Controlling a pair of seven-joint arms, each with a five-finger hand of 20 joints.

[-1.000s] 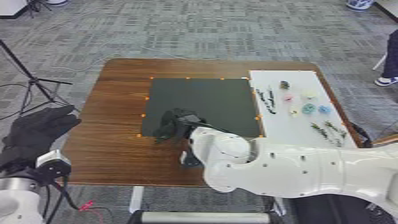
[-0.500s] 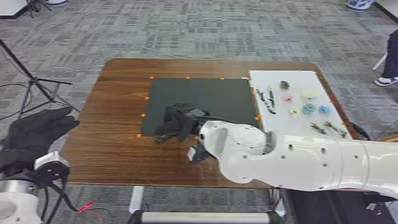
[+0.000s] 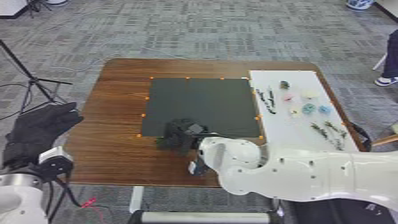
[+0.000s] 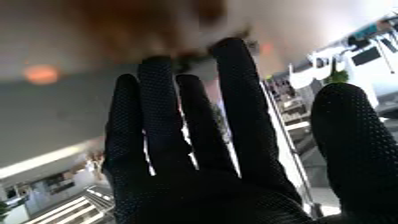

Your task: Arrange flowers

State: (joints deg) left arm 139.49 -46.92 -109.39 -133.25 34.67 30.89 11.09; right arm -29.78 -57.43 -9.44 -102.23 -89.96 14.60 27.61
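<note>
In the head view my right hand (image 3: 185,131) is over the near left corner of the black mat (image 3: 200,100). A bit of greenery (image 3: 161,142) pokes out beside it, mostly hidden by the glove. The right wrist view has my right hand (image 4: 204,192) with straight fingers and the thumb apart; a dark green patch (image 4: 185,64) lies behind the fingertips, and whether they touch it I cannot tell. My left hand (image 3: 43,127) hangs off the table's left side. Pink (image 3: 288,97), cream (image 3: 309,93), teal (image 3: 308,108) and blue (image 3: 325,109) flowers lie on the white board (image 3: 289,137).
Green sprigs (image 3: 333,131) lie on the board's near part, a dark item (image 3: 284,85) farther back. Long black pieces (image 3: 266,101) are along its left side. Orange markers (image 3: 139,135) edge the mat. A tripod (image 3: 33,79) stands left of the brown table (image 3: 107,125).
My right hand went slightly away from the robot, then came back toward the table's near edge. The greenery beside it is now nearer that edge than half a second ago. My left hand barely shifted.
</note>
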